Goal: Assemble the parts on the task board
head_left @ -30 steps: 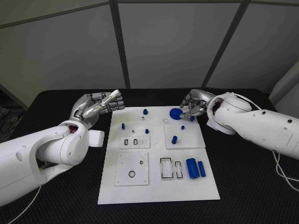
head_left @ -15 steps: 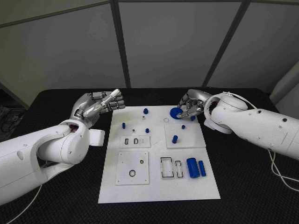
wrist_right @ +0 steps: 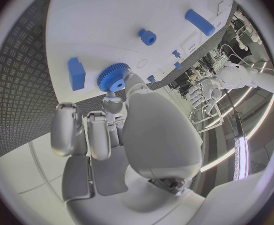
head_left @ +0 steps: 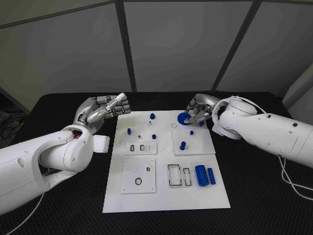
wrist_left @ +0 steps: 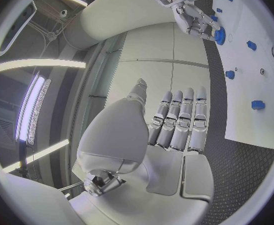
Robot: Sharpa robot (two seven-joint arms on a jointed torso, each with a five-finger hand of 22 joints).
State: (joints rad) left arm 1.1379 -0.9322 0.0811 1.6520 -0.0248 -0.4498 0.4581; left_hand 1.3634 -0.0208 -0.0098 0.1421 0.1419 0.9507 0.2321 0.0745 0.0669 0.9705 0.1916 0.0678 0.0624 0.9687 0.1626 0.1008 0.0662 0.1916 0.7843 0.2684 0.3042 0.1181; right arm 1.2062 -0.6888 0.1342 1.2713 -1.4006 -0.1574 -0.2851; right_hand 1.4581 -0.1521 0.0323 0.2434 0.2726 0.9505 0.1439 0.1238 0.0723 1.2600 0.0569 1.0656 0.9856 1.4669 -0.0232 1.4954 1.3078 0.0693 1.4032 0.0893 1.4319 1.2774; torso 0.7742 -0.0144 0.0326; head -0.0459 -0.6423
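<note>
Gear: blue, on board at far edge, right hand reaching for it, not yet seated. Pegs stand upright mid-board; two blocks loose near front slots. Left hand empty, fingers loosely curled, beside board. Assembly early.

A white task board lies on a black worktop with a fine raised tread pattern. On the board sit small bright blue parts, among them a toothed blue gear at its far edge, with the silver right hand reaching for it. The left hand is silver too.
</note>
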